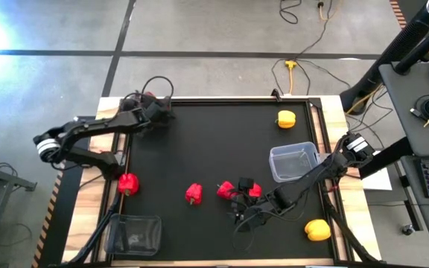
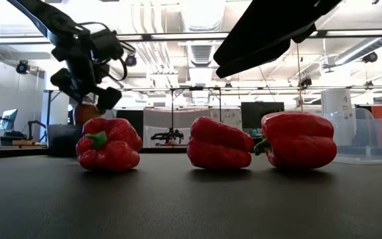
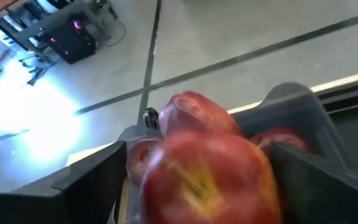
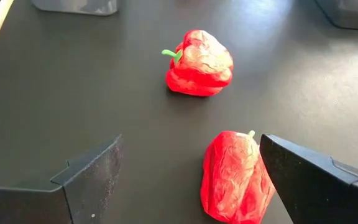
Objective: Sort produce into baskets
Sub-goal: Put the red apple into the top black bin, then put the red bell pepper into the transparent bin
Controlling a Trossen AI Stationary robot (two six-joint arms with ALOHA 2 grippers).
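My left gripper (image 1: 153, 112) is at the table's far left corner, shut on a red-and-yellow apple (image 3: 204, 177) over a grey basket (image 3: 297, 102) that holds other apples (image 3: 194, 112). My right gripper (image 1: 238, 205) is open and empty, low over the table's middle near side. A red pepper (image 4: 235, 177) lies on the mat between its fingers, close to one of them, and touches neither. Another red pepper (image 4: 199, 63) lies farther off. Two more red peppers (image 1: 128, 183) (image 1: 253, 190) and two yellow peppers (image 1: 286, 118) (image 1: 317, 229) rest on the mat. My left gripper pinches the apple by its two opposite sides (image 3: 263, 180) between its two fingers (image 3: 92, 180). The fingers come from above, slanting down. The apple sits over the apples in the basket; I cannot tell whether it touches them.
A clear basket (image 1: 294, 161) stands at the right, beside my right arm. A grey basket (image 1: 134, 233) stands at the near left corner. In the low view, three red peppers (image 2: 108, 144) (image 2: 219, 144) (image 2: 298, 141) stand in a row on the black mat.
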